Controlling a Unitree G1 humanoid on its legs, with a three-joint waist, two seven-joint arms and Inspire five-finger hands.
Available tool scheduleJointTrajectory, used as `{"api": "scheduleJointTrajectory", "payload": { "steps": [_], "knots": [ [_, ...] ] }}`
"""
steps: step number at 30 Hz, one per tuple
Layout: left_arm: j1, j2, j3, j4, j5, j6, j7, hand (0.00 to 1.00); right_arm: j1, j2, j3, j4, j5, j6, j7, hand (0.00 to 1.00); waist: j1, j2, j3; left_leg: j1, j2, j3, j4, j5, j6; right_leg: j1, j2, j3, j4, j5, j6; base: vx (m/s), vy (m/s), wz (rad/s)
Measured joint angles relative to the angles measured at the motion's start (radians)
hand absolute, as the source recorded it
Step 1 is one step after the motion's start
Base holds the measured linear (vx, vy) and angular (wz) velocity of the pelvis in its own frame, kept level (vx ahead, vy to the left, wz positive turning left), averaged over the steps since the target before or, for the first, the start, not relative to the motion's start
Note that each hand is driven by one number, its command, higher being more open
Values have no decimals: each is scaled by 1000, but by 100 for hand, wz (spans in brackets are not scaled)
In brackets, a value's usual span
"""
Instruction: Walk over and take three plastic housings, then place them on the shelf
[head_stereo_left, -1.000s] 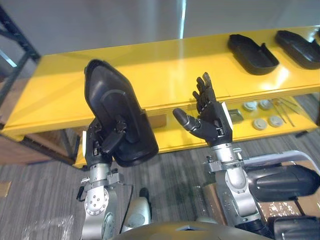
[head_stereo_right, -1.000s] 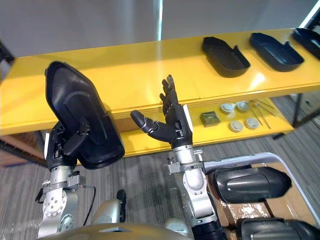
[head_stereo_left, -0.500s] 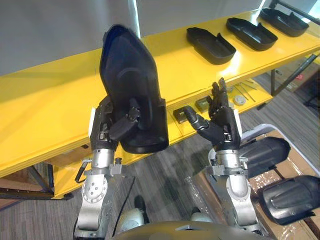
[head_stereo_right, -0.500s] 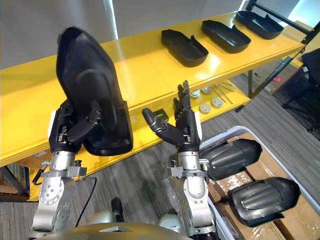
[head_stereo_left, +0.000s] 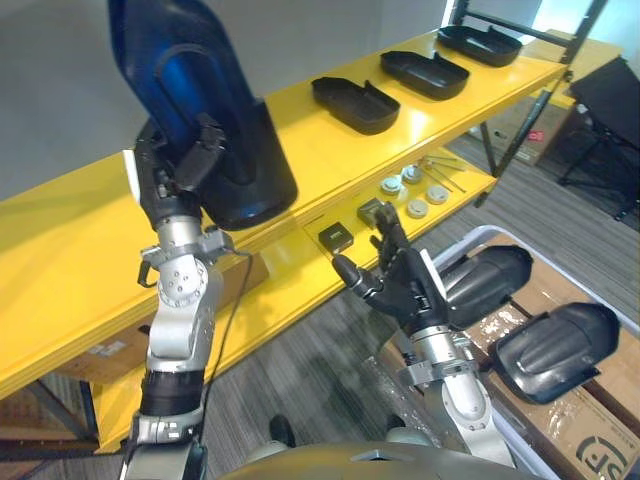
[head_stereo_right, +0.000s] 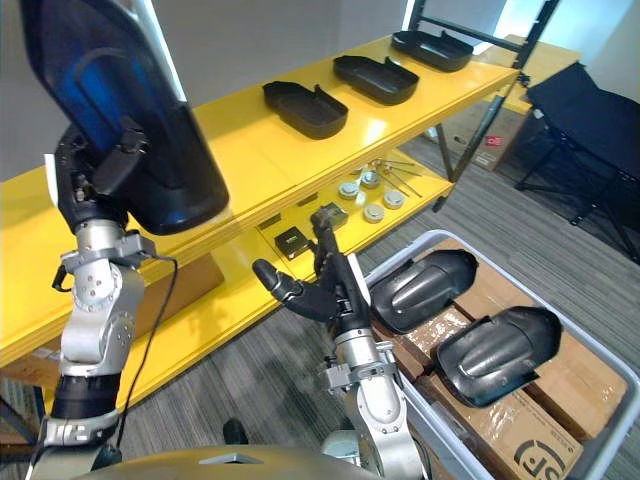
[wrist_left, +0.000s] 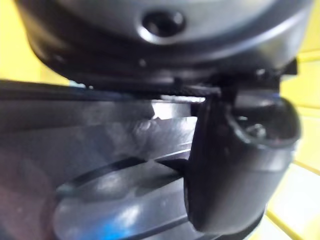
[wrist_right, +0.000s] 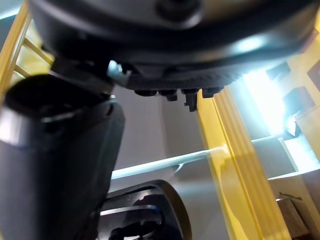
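My left hand (head_stereo_left: 178, 178) is raised high and shut on a large black plastic housing (head_stereo_left: 205, 105), held upright over the front of the yellow shelf (head_stereo_left: 310, 135). In the left wrist view the thumb (wrist_left: 235, 165) presses on the housing's inner face (wrist_left: 100, 165). Three more black housings (head_stereo_left: 355, 103) (head_stereo_left: 425, 73) (head_stereo_left: 478, 45) lie in a row on the shelf top to the right. My right hand (head_stereo_left: 400, 285) is open and holds nothing; it hovers low in front of the lower shelf, beside the bin.
A grey bin (head_stereo_right: 600, 365) at the lower right holds two black housings (head_stereo_right: 420, 290) (head_stereo_right: 495, 345) on cardboard. Small round parts (head_stereo_left: 405, 195) and two dark boxes (head_stereo_left: 335, 237) lie on the lower shelf. A black folding piece of furniture (head_stereo_right: 590, 110) stands at far right.
The whole view has swung to the right along the shelf. My left hand has lifted the housing higher, above the shelf top. My right hand has sunk lower, still open.
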Motion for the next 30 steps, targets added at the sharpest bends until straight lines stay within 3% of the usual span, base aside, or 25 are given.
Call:
{"api": "scheduleJointTrajectory", "payload": {
  "steps": [4,14,20,30],
  "knots": [
    [-101,32,64,149,-98,12,104,0,54,-3,20,-2,15,28,22,100,-25,4,-2,-8,3,27,1,6,4,-21,2,25,9,10,8,39,-1,-16],
    [-224,40,69,331,-111,29,209,0,106,-80,220,-32,13,59,35,100,-61,6,7,-43,11,46,1,10,5,-72,9,41,33,8,6,18,0,-5],
    [-313,48,61,465,-112,60,225,0,109,-85,227,-44,13,58,10,100,-71,19,41,-49,16,52,0,11,6,-88,10,48,46,8,6,-7,3,-2],
    [-499,148,41,676,-106,151,234,0,110,-133,290,-63,34,58,-43,100,-88,20,121,-87,18,71,1,21,9,-142,13,69,59,17,6,18,0,-5]
  ]
}}
